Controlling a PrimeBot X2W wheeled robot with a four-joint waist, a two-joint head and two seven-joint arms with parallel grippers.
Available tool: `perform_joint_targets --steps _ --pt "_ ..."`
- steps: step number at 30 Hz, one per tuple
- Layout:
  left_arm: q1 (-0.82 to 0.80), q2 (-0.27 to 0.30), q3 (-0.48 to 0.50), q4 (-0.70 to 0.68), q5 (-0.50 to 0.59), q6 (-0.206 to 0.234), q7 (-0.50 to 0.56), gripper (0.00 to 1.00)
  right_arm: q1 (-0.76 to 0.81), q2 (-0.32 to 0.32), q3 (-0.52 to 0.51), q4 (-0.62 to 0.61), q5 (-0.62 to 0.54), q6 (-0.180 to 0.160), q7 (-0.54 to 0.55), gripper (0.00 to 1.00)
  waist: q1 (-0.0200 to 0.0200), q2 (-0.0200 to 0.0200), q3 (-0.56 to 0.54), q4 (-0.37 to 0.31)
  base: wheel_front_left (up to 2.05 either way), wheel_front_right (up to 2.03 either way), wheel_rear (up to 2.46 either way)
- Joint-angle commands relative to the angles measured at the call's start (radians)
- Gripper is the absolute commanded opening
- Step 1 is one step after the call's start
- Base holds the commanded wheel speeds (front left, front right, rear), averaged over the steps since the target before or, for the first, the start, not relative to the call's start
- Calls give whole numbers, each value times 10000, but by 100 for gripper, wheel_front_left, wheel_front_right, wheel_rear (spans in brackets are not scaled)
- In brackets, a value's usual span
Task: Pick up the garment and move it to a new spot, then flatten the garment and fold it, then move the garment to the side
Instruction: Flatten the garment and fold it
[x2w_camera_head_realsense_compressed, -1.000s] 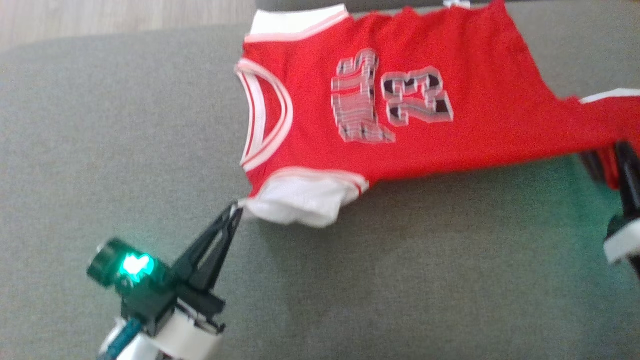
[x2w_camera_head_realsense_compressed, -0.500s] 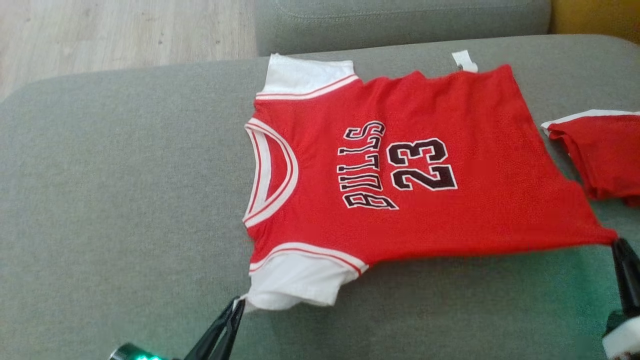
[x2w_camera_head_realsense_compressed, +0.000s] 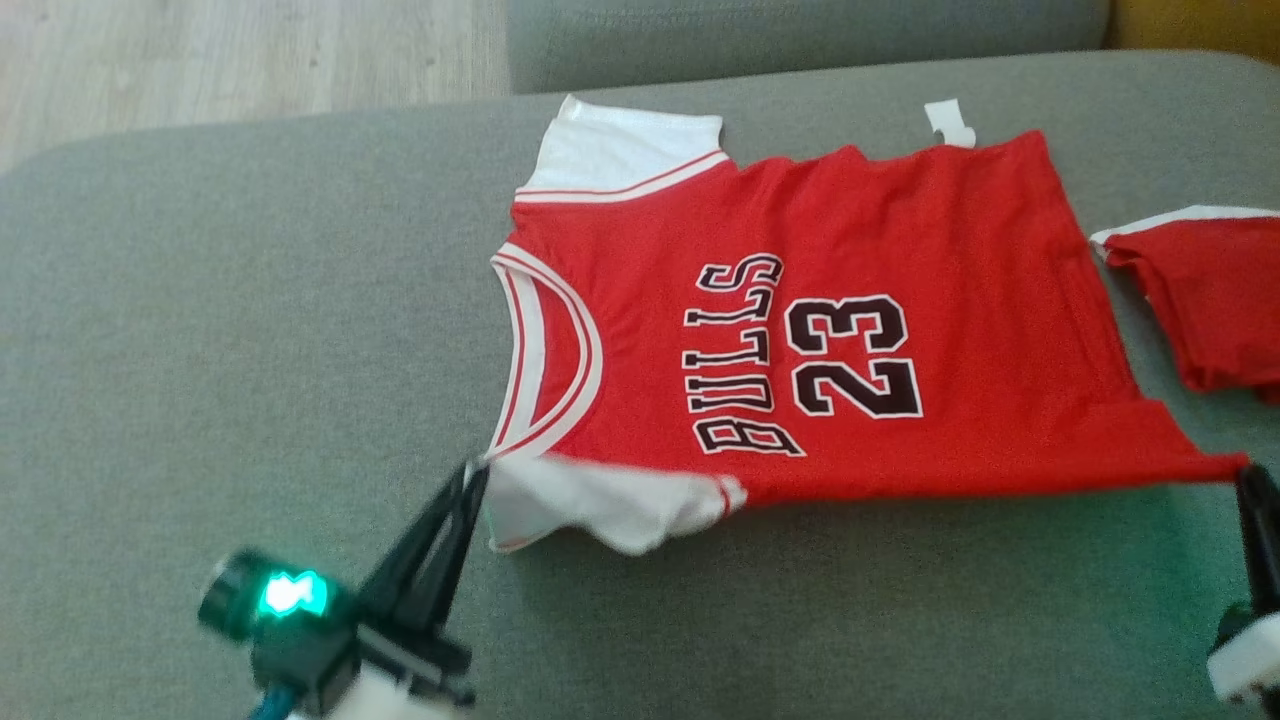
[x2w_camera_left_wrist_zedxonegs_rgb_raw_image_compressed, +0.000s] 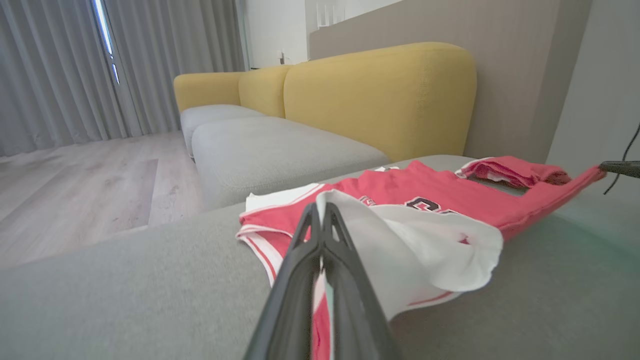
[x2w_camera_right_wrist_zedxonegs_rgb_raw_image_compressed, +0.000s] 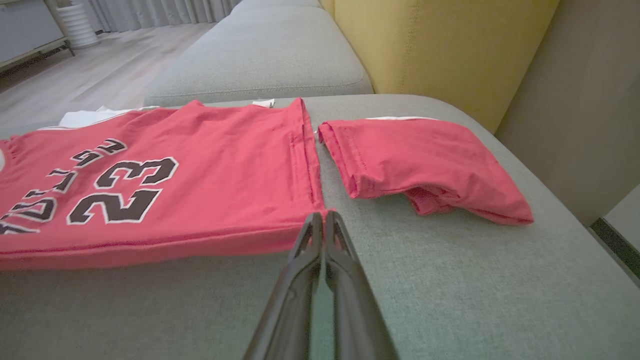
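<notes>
Count: two garments, two grippers, three grey seat cushions.

Garment 1 is the red short-sleeved jersey with white sleeves and black "BULLS 23" lettering. It is spread front-up on the near grey fabric seat cushion, neck toward the robot's left, hem toward its right. A small white tag sticks out at the far edge.

Garment 2 is a folded red cloth piece with a white edge. It lies on the same cushion just beside the jersey's hem, not touching it in the right wrist view.

The second grey cushion sits behind the first. The yellow upholstered backrest runs along the robot's right side. Pale wood-plank floor lies to the far left, with grey curtains beyond it.

The left gripper comes in from lower left, fingers angled up and to the right, jaws pressed together on the near white sleeve at the shoulder corner. A green light glows on its wrist unit.

The right gripper is at the right edge, fingers pointing up the head view, jaws closed on the jersey's near hem corner.

The jersey's near edge is stretched straight between the two pinch points and raised off the cushion — shadow under it, sleeve drooping — while the far part rests on the cushion.
</notes>
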Motion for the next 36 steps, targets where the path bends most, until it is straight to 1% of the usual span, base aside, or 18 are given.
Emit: perform_joint_targets --steps 1,10,15,20,26,27,28,30,33,34,36 --pt "-792 -15 364 -139 83 -9 -24 0 -533 -216 -27 -213 -9 65 70 0 -1 -1 186 42 0 0 0" --pt "-3449 -99 7 1313 279 -57 -24 0 -2346 -10 119 692 -67 65 533 0 -1 -1 996 119 0 0 0" --pt "-4629 -59 -369 2037 317 -65 -24 0 -3446 -203 422 1413 -126 65 584 0 -1 -1 1432 192 0 0 0" --pt "-5495 -72 -645 2715 351 -67 -24 0 -4380 -420 747 2236 -117 65 413 0 -1 -1 1737 225 0 0 0" --pt "-6086 -167 -764 3326 335 -68 -24 0 -5267 -564 1163 3372 -53 65 -35 0 -1 -1 1935 239 0 0 0" --pt "-6113 -220 -710 3453 314 -67 -24 29 -5363 -557 1218 3544 -54 65 -127 76 -1 -1 1947 247 0 0 0" --pt "-6114 -289 -641 3627 272 -55 -24 100 -5465 -547 1242 3711 -61 65 -240 100 -1 -1 1950 259 0 0 0" --pt "-6104 -444 -462 3699 222 23 -24 100 -5588 -511 1344 3957 -74 65 -507 100 -1 -1 1934 274 0 0 0" --pt "-5663 -774 -96 3752 -73 193 -24 100 -5586 -442 1393 4133 0 65 -989 100 -1 -1 1835 279 0 0 0" --pt "-5383 -996 113 3822 -360 281 -24 100 -5528 -419 1398 4164 20 65 -1124 100 -1 -1 1788 274 0 0 0" --pt "-4743 -1446 395 4002 -962 306 -24 100 -5357 -379 1433 4179 30 65 -1344 100 -1 -1 1683 242 0 0 0"
